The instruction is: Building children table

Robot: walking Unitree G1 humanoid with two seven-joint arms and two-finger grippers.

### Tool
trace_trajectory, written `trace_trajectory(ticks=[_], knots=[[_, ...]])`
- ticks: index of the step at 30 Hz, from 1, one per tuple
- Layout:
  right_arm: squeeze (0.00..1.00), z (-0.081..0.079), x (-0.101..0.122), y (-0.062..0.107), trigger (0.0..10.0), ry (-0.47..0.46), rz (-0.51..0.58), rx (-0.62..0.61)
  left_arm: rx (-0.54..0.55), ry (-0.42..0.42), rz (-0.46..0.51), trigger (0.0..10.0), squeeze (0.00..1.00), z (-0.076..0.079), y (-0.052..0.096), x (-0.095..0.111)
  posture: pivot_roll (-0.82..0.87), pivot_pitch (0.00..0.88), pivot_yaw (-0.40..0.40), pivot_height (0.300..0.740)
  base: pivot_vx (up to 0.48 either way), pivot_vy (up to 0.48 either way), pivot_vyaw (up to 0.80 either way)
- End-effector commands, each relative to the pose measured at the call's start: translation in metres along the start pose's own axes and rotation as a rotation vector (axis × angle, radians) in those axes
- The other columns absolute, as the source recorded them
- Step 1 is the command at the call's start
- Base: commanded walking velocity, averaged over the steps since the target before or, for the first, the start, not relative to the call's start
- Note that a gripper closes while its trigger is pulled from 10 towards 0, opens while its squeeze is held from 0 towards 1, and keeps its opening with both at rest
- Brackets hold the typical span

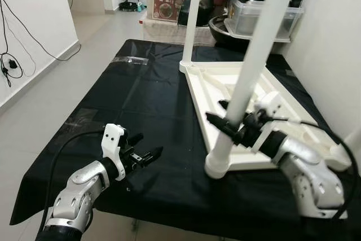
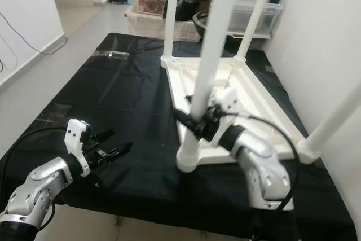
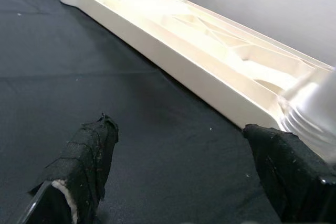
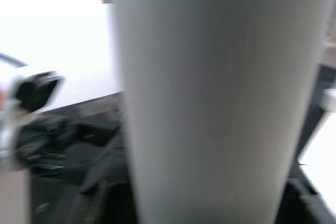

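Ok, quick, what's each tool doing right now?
Left tool: open, empty, over the black cloth.
Right tool: shut on the near leg of the upturned table.

Upturned tabletop [image 1: 237, 91] on cloth [image 1: 130, 111], bins [image 1: 248, 15] behind.

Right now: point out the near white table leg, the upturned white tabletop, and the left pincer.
near white plastic table leg [image 1: 255, 55], left eye view, mid-shaft.
upturned white plastic tabletop [image 1: 217, 86], left eye view, ribbed underside.
left pincer [image 1: 151, 154], left eye view, between its black fingertips.
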State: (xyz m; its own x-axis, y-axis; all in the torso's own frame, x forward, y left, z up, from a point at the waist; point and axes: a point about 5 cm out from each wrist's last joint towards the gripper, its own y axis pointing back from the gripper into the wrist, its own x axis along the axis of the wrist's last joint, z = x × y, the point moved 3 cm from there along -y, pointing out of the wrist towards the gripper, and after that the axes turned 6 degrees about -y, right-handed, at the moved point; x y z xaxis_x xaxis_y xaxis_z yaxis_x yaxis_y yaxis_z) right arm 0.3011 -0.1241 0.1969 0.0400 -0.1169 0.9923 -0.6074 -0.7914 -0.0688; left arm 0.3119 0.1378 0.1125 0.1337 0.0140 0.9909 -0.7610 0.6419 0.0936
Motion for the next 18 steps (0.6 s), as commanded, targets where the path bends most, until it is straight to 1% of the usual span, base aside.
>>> trace_trajectory(ticks=[1,2,3,6,7,9,10,11,12,13,15,16,17,18], knots=[[0.0,-0.02,-0.018,-0.006,0.0,-0.073,-0.053,0.12,0.007,-0.008,0.005,10.0,0.0,0.0,0.003,0.0,0.13,0.0,-0.108,0.74,0.0,0.0,0.0],[0.0,-0.02,-0.018,-0.006,0.0,-0.073,-0.053,0.12,0.007,-0.008,0.005,10.0,0.0,0.0,0.003,0.0,0.13,0.0,-0.108,0.74,0.0,0.0,0.0],[0.0,-0.025,-0.023,-0.003,0.0,-0.093,-0.065,0.143,0.011,-0.008,0.001,10.0,0.0,-0.001,0.004,0.0,0.12,0.0,-0.101,0.74,0.0,0.0,0.0],[0.0,-0.027,-0.027,-0.001,0.0,-0.103,-0.065,0.141,0.011,-0.008,-0.002,10.0,0.0,-0.002,0.005,0.0,0.11,0.0,-0.096,0.74,0.0,0.0,0.0],[0.0,0.001,-0.039,-0.003,0.0,-0.11,-0.097,-0.13,0.007,-0.009,-0.004,10.0,0.0,-0.002,0.004,-0.001,0.1,0.0,-0.092,0.74,0.0,0.0,0.0],[0.0,0.001,-0.039,-0.003,0.0,-0.11,-0.097,-0.13,0.007,-0.009,-0.004,10.0,0.0,-0.002,0.004,-0.001,0.1,0.0,-0.092,0.74,0.0,0.0,0.0],[0.0,0.039,-0.049,0.005,0.0,-0.12,-0.122,-0.515,0.003,-0.008,-0.004,10.0,0.0,-0.001,0.003,-0.001,0.1,0.0,-0.092,0.74,0.0,0.0,0.0],[0.0,0.039,-0.049,0.005,0.0,-0.12,-0.122,-0.515,0.003,-0.008,-0.004,10.0,0.0,-0.001,0.003,-0.001,0.1,0.0,-0.092,0.74,0.0,0.0,0.0],[0.0,0.067,-0.061,0.031,0.0,-0.144,-0.152,-0.901,-0.001,-0.006,-0.001,10.0,0.0,0.001,0.001,-0.001,0.1,0.0,-0.093,0.74,0.0,0.0,0.0],[0.0,0.078,-0.071,0.054,0.0,-0.162,-0.184,-1.142,-0.003,-0.003,0.001,10.0,0.0,0.003,0.0,-0.001,0.1,0.0,-0.096,0.74,0.0,0.0,0.0],[0.0,0.078,-0.071,0.054,0.0,-0.162,-0.184,-1.142,-0.003,-0.003,0.001,10.0,0.0,0.003,0.0,-0.001,0.1,0.0,-0.096,0.74,0.0,0.0,0.0],[0.0,0.076,-0.073,0.068,0.0,-0.17,-0.175,-1.254,-0.007,0.001,0.004,10.0,0.0,0.006,0.0,-0.002,0.1,0.0,-0.095,0.74,0.0,0.0,0.0],[0.0,0.068,-0.069,0.073,0.0,-0.156,-0.156,-1.302,-0.014,0.008,0.003,10.0,0.0,0.011,0.001,-0.004,0.09,0.0,-0.087,0.74,0.0,0.0,0.0],[0.0,0.068,-0.069,0.073,0.0,-0.156,-0.156,-1.302,-0.014,0.008,0.003,10.0,0.0,0.011,0.001,-0.004,0.09,0.0,-0.087,0.74,0.0,0.0,0.0]])
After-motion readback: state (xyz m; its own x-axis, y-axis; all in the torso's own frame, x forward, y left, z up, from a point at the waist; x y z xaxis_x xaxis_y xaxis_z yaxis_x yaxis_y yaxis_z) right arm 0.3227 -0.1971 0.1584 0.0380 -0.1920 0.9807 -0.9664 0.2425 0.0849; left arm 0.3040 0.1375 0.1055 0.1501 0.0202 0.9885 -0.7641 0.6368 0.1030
